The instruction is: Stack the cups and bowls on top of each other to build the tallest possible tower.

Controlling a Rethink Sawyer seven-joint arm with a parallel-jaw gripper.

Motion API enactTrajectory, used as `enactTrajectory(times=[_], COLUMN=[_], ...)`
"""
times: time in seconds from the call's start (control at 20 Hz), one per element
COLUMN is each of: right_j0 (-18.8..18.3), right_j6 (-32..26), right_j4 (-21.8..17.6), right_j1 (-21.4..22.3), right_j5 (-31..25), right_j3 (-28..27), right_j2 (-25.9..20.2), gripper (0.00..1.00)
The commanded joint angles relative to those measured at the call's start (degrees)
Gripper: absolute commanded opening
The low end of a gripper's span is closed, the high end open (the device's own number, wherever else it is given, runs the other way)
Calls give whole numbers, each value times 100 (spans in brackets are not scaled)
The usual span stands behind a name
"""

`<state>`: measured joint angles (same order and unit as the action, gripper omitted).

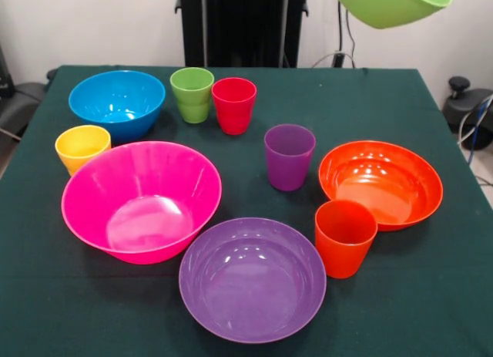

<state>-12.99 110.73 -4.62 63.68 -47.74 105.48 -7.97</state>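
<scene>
While the green bowl (393, 4) hangs aloft, the table's (431, 295) edges lie bare.

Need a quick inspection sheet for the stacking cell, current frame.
Surface: dark green tablecloth, flat.
Bowls: pink bowl, purple bowl, orange bowl and blue bowl upright on the cloth, unstacked; green bowl tilted in the air at the top edge.
Cups: yellow cup, green cup, red cup, purple cup, orange cup, all upright, unstacked.
Clutter: nothing seen.
End effector: not in view.
Cables: blue cable off the table at the right edge.
Surroundings: black pedestal, white wall.
</scene>
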Motion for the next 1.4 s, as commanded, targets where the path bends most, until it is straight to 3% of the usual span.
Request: enactTrajectory(times=[0.05,0.35,0.75,1.4], right_j0=[-320,-690,-1063,-1458], right_j6=[-1351,-1603,-1955,-2917], right_j4=[-513,-824,-1286,-1962], right_j1=[-923,-1210,-1609,-2269], right_j5=[-39,106,-278,-1680], right_j3=[-686,-880,-1576,-3301], right_j2=[-870,-1188,-1669,-2261], gripper=[0,0,0,0])
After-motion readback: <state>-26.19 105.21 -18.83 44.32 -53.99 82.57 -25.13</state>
